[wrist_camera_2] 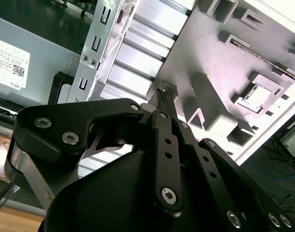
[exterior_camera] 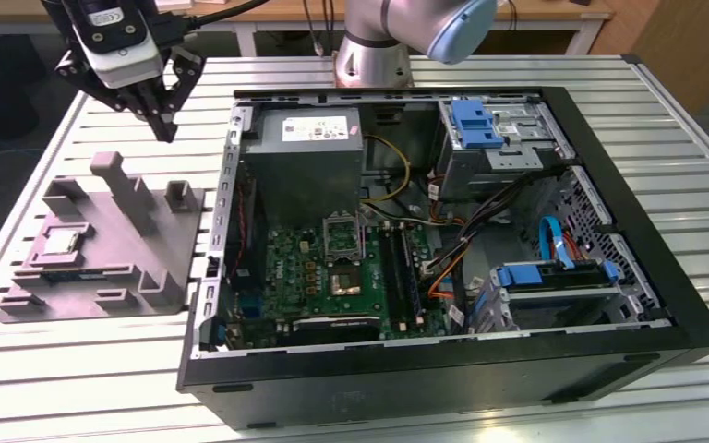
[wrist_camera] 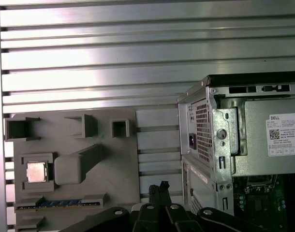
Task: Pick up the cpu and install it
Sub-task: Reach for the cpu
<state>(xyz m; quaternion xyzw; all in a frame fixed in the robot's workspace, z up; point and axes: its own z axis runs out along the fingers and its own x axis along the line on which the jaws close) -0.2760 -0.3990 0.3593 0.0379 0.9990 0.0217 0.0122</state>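
Slatted metal worktop (exterior_camera: 71, 378) carries everything. At the exterior view's left sits a grey holder (exterior_camera: 108, 286), moulded with pockets and posts so that each part has one fixed place. The cpu (exterior_camera: 59, 243) lies flat in a square pocket of it, silvery top up. I judge that this keeps it square and reachable from straight above. A memory stick (wrist_camera: 60, 203) rests on edge in a slot just beside that pocket.

My jaws hang above the holder's far end, between the holder and the case (exterior_camera: 453, 369) in the exterior view. They are closed, tips pressed together, with nothing between them. They are well apart from the cpu, which is not yet picked up.

Further right, the case lies on its side with the open side up, so the green board (exterior_camera: 293, 268) faces upward. The power supply (exterior_camera: 311, 157) is at the far end, and the socket (exterior_camera: 346, 280) sits mid-board, open to an approach from above.
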